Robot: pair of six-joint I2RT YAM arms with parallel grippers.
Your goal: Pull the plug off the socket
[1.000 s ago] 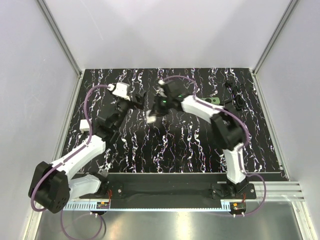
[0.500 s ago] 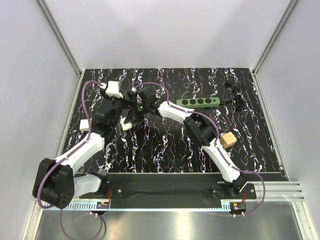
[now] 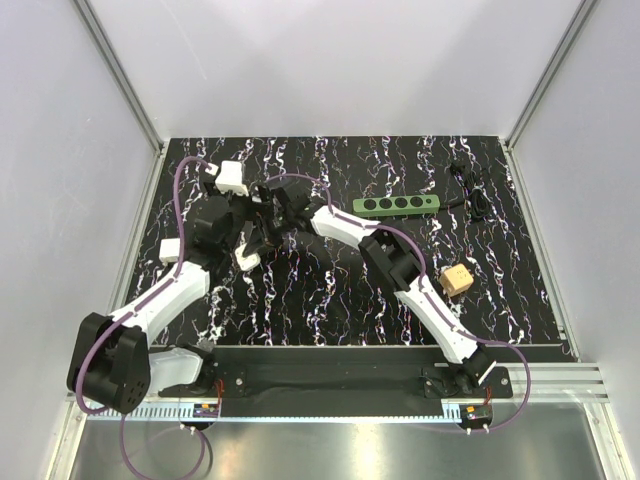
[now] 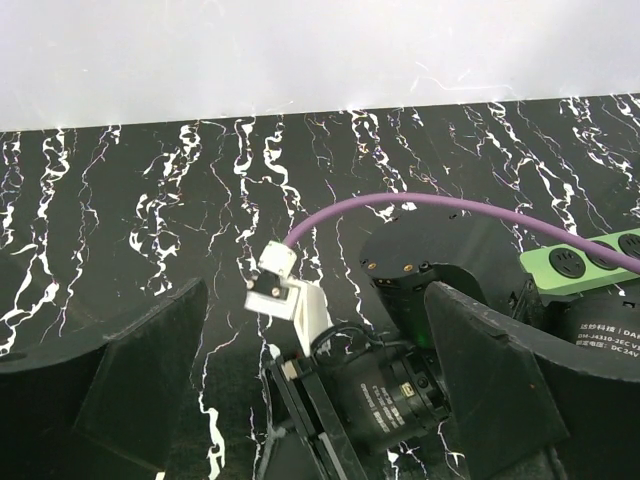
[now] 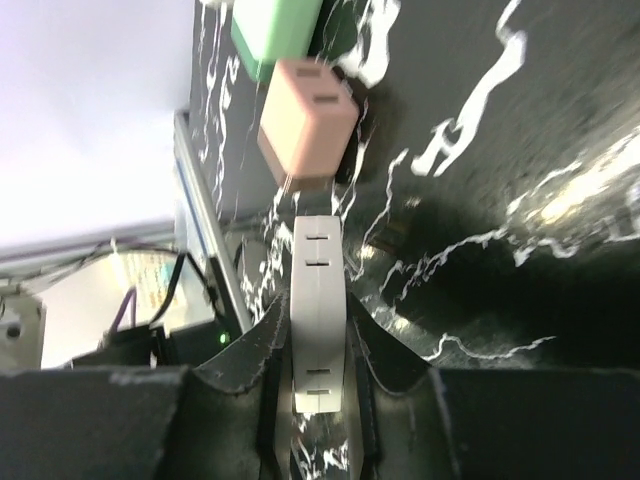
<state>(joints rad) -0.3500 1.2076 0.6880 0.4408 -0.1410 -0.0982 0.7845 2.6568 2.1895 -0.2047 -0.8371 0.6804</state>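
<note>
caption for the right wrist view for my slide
Right gripper clamped on a white plug, with a pink cube and a green block beyond it.

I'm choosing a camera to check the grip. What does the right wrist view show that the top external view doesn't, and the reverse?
Only the right wrist: the right gripper shut on the white plug, and two slots on the pinkish cube. Only the top: the left arm, the socket with all four holes, and its black cord. Both: the cube and the marbled table.
</note>
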